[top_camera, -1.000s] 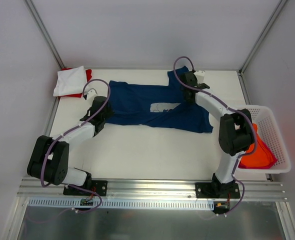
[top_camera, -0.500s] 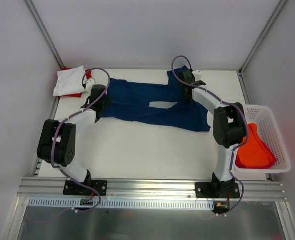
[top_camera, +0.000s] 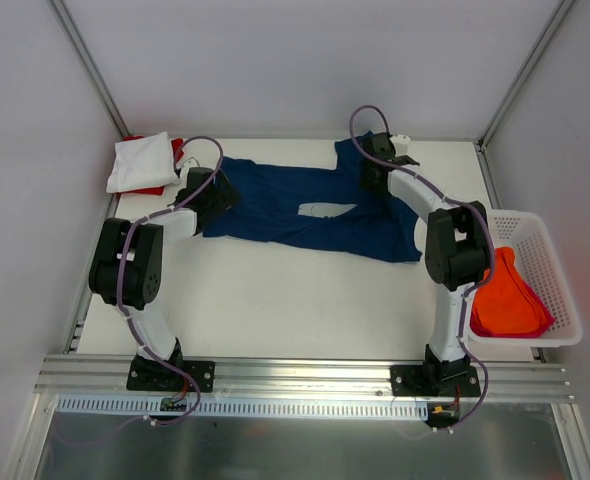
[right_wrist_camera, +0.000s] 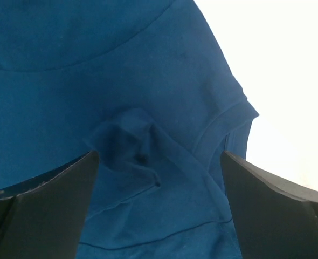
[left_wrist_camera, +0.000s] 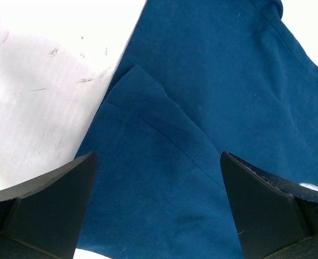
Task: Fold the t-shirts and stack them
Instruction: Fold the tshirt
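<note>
A navy blue t-shirt (top_camera: 295, 205) lies folded lengthwise across the back of the table, part of its pale print (top_camera: 330, 210) showing. My left gripper (top_camera: 215, 190) stands open over the shirt's left end, with flat blue cloth (left_wrist_camera: 164, 178) lying loose between its fingers (left_wrist_camera: 51, 205). Over the shirt's right end, near a sleeve, my right gripper (top_camera: 375, 172) is open too; a rumpled fold and hem (right_wrist_camera: 148, 156) lie under it, held by nothing. A white t-shirt (top_camera: 140, 162) rests folded on a red one (top_camera: 178, 150) at the back left corner.
A white lattice basket (top_camera: 555, 250) stands at the table's right edge with an orange t-shirt (top_camera: 510, 295) heaped in it. Metal frame posts rise at the two back corners. The table's bare white top (left_wrist_camera: 46, 81) borders the navy cloth.
Both grippers went from shut to open and let go of the navy shirt. The left arm carried its end back before letting go; the right gripper barely shifted.
</note>
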`<action>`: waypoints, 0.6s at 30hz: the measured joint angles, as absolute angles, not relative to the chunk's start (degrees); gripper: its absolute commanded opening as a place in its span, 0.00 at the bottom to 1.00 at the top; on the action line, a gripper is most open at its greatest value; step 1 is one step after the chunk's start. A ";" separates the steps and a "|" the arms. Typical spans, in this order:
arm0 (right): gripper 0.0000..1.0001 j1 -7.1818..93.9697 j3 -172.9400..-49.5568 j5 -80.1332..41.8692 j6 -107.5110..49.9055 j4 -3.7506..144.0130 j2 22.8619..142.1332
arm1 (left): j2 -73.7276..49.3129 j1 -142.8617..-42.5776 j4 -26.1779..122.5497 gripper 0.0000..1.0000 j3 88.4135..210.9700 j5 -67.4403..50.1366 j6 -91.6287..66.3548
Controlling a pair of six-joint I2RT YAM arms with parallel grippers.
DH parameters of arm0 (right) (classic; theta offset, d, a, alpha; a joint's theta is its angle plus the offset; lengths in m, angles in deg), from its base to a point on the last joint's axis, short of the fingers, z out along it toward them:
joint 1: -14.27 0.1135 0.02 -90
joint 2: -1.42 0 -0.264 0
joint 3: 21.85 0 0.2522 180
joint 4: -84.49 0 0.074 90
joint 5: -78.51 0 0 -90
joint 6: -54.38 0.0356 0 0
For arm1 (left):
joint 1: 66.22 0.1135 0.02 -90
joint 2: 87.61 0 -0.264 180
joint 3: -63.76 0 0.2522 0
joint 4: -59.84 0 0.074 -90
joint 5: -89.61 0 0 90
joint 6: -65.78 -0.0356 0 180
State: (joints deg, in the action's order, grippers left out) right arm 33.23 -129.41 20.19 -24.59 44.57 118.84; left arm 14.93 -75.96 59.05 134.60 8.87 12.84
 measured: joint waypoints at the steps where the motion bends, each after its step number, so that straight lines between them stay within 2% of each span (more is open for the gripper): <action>1: 0.99 33.07 -130.11 20.23 -24.72 44.25 119.15 | 14.93 -75.96 59.05 0.99 134.65 8.67 12.84; 8: 1.00 32.07 -136.65 20.85 -25.57 41.36 119.78 | 13.42 -75.91 58.16 0.99 134.75 8.49 12.49; 14: 0.99 31.70 -140.08 21.00 -27.67 39.15 118.34 | 6.84 -75.87 55.16 0.99 136.42 8.58 9.54; 18: 0.99 29.32 -148.21 12.56 -28.98 37.03 119.11 | 6.67 -75.08 53.68 0.99 142.82 7.36 6.22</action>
